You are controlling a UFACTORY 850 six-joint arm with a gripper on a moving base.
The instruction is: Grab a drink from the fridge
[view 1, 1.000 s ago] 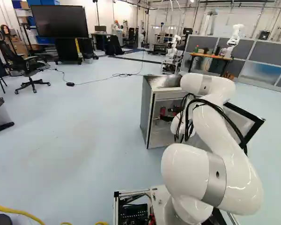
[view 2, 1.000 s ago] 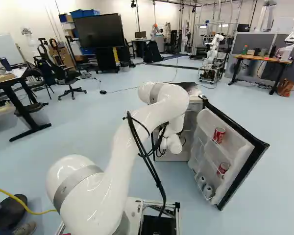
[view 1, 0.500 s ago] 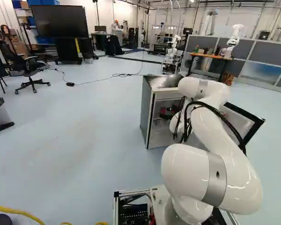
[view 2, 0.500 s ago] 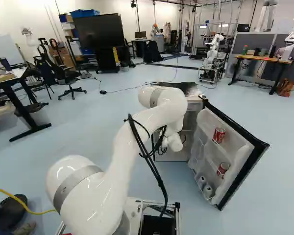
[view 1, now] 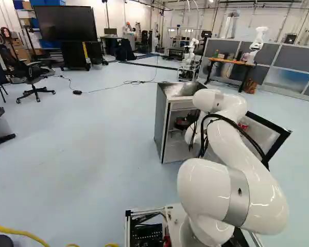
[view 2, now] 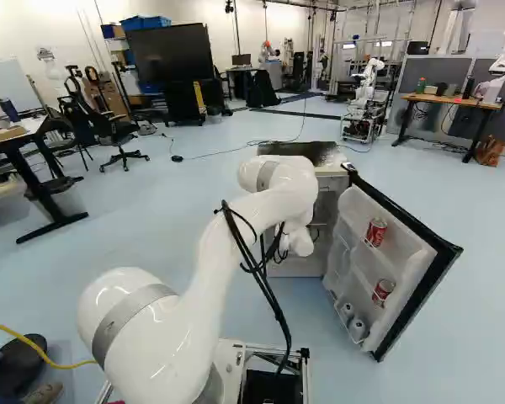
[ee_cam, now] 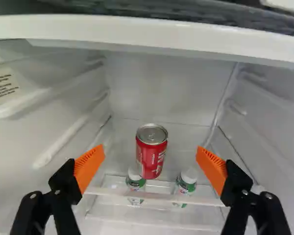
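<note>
Arm (view 1: 229, 141) shifted further into fridge in base views | pincer (view 1: 182, 123) wide | red can (ee_cam: 152, 152) ahead, apart from both fingers

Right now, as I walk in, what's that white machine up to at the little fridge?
It is a robot arm fetching a drink. It reaches into the open fridge with its gripper open. A red can stands ahead, in line with the gap between the fingers, and neither finger touches it, so nothing is held yet. Two white-capped bottles show near the can. The fridge door stands open, with more cans in its racks.
</note>
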